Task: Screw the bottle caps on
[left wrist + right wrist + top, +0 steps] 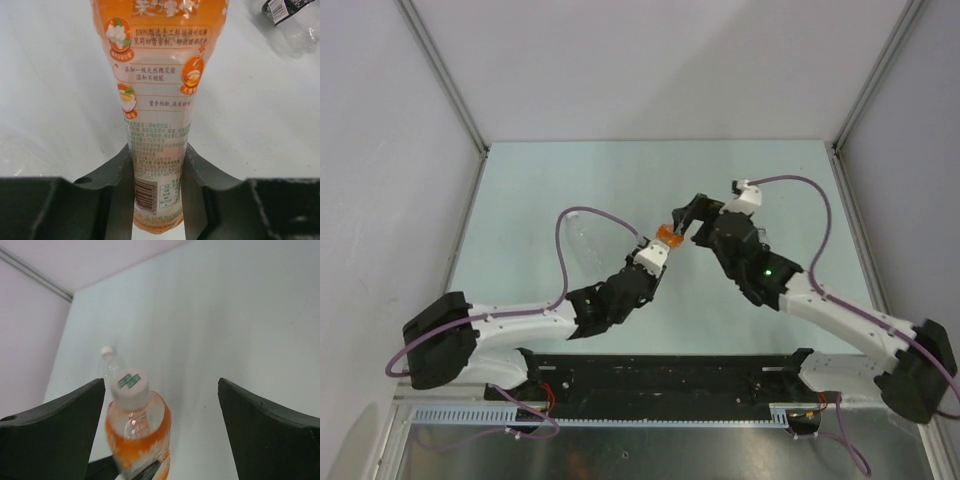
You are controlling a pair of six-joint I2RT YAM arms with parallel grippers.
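The left gripper (157, 167) squeezes the orange bottle (159, 90), and the right gripper (160, 387) is wide open by its white cap (129, 385), holding nothing.

The left arm (520, 322) and right arm (840, 318) have white link shells, black joint housings and chunky black bases (438, 352). A purple cable (563, 228) loops along each. A green light (768, 270) glows on the right one. The right end effector (161, 382) has broad matte black fingers (55, 430).
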